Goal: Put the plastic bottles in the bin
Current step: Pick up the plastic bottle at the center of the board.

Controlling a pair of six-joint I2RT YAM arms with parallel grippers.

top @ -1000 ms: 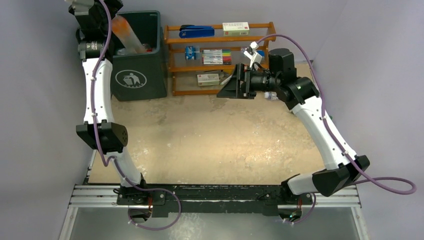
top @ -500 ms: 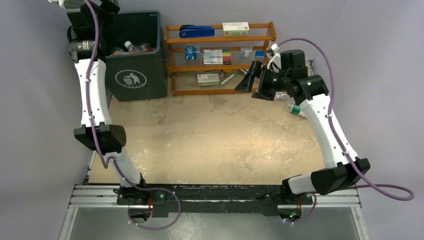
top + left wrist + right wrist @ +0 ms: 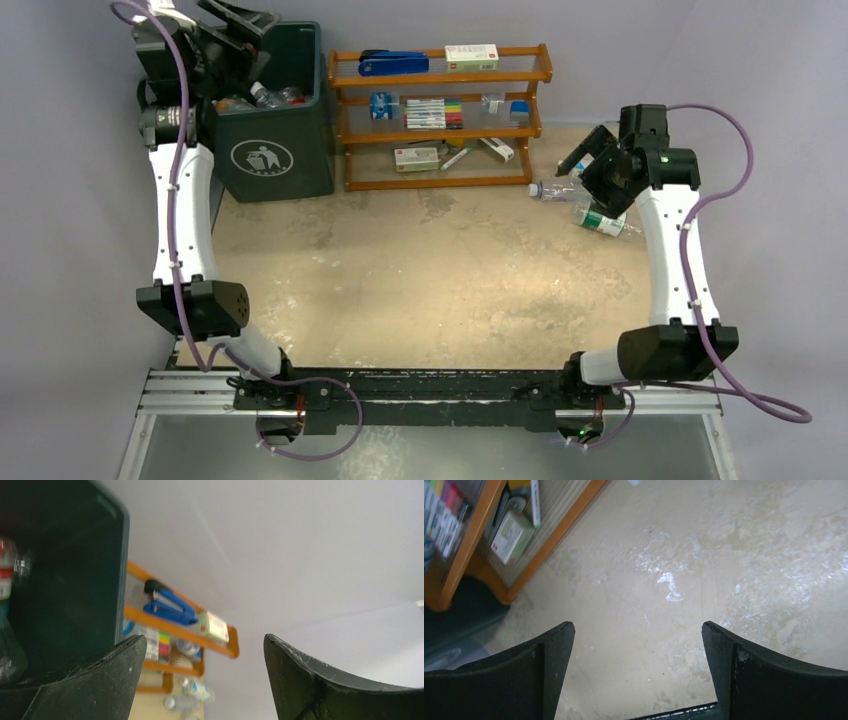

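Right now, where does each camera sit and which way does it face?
Top external: above and behind the robot, looking down on table, bin, wooden rack; left arm, right arm show whole.
Left wrist: high beside the bin, facing about level across the bin and rack toward the walls; open left jaws at bottom.
Right wrist: over the table, looking down at it and the rack's foot; open right jaws at bottom.
Shared: top external and left wrist both catch the blue stapler.

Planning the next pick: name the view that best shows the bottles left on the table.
The top view: a clear bottle and a green-labelled bottle lie plainly by the right arm. The left wrist shows them small and blurred; the right wrist, none clearly.
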